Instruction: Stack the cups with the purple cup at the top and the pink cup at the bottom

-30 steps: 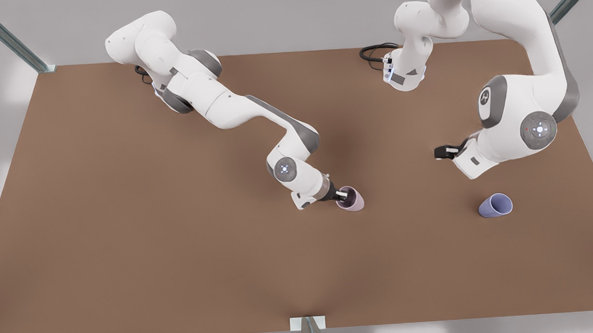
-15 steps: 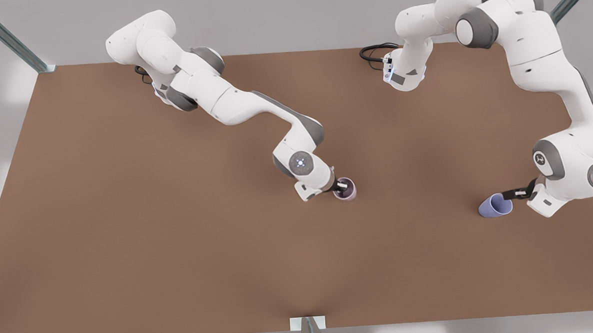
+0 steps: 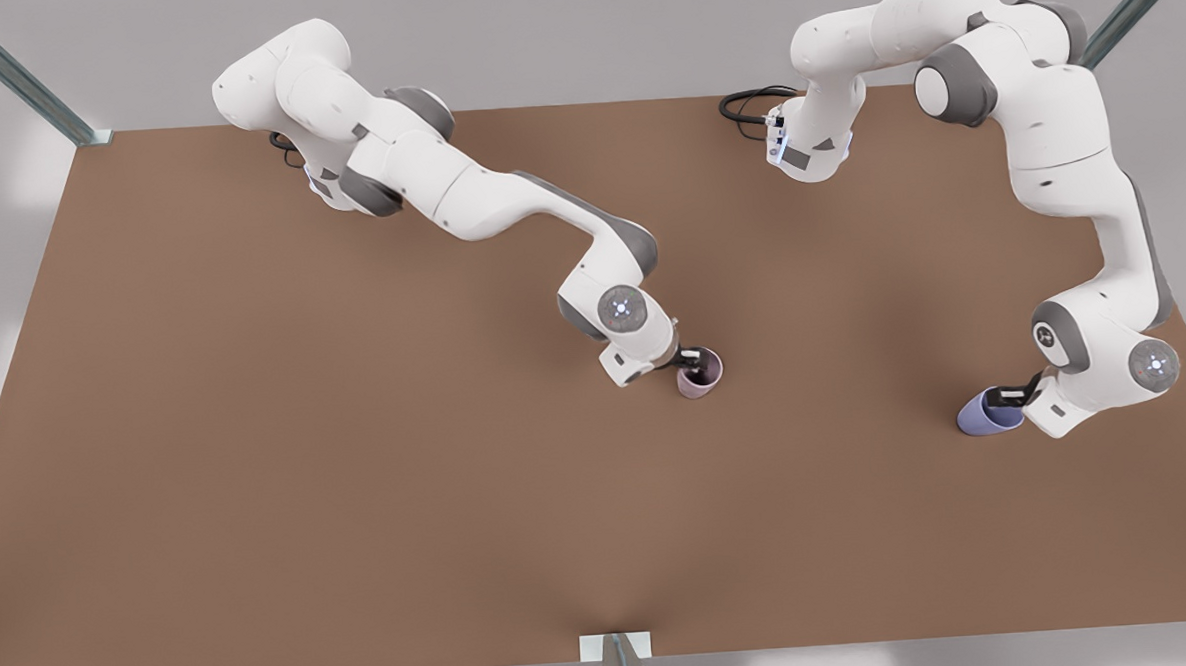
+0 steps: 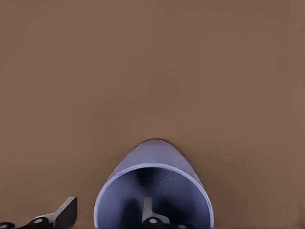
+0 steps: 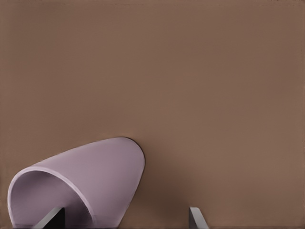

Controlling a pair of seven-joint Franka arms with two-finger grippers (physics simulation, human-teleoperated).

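Left gripper (image 3: 1008,393) jaws spread, straddling the wall of the purple cup (image 3: 987,416): one finger (image 4: 147,210) inside the mouth, the other outside. Cup on the desk (image 3: 257,438) at the front view's right. Right gripper (image 3: 692,359) jaws also spread across the rim of the pink cup (image 3: 700,373), mid-desk. Cups well apart.

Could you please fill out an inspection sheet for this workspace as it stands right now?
Surface: brown table, bare apart from the cups.
Job's things: pink cup near the centre; purple cup toward the front view's right; apart, unstacked.
Clutter: nothing seen.
Grippers: right gripper at the pink cup's rim, one finger inside; left gripper at the purple cup's rim, one finger inside.
Cables: black cable at the far edge.
Surroundings: metal frame struts, grey backdrop.
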